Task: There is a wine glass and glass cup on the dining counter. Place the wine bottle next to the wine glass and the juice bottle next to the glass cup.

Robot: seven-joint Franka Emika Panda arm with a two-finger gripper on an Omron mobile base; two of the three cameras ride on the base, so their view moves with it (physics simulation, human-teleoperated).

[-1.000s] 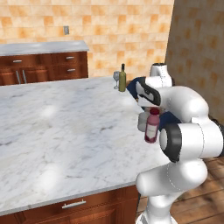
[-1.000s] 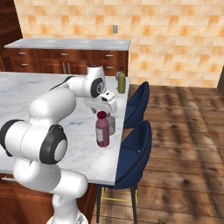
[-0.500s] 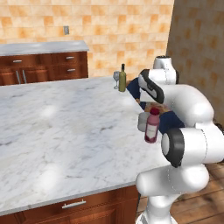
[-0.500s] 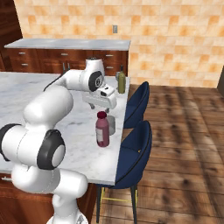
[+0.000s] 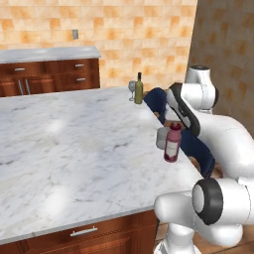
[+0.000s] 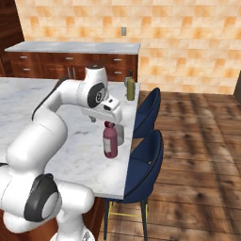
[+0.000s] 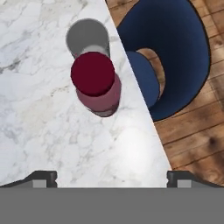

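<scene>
The juice bottle (image 5: 172,143) (image 6: 110,140) (image 7: 96,83) stands upright near the right edge of the dining counter (image 5: 74,149) (image 6: 89,162) (image 7: 35,113). The glass cup (image 5: 162,138) (image 6: 119,134) (image 7: 87,37) stands right beside it, close or touching. At the counter's far corner the wine bottle (image 5: 139,88) (image 6: 130,88) stands next to the wine glass (image 5: 132,88). My gripper (image 6: 111,117) (image 7: 111,177) hovers just above the juice bottle's cap. It is open, with its fingertips (image 7: 43,177) spread wide and nothing between them.
Two blue stools (image 6: 147,110) (image 6: 141,162) (image 7: 168,57) stand along the counter's right edge, over the wooden floor (image 6: 197,155). A narrower marble worktop (image 5: 44,53) (image 6: 70,46) with wooden drawers runs along the tiled back wall.
The arm's elbow has swung down and back. The hand stays over the juice bottle, a little higher. Neither the bottles nor the glasses have moved.
</scene>
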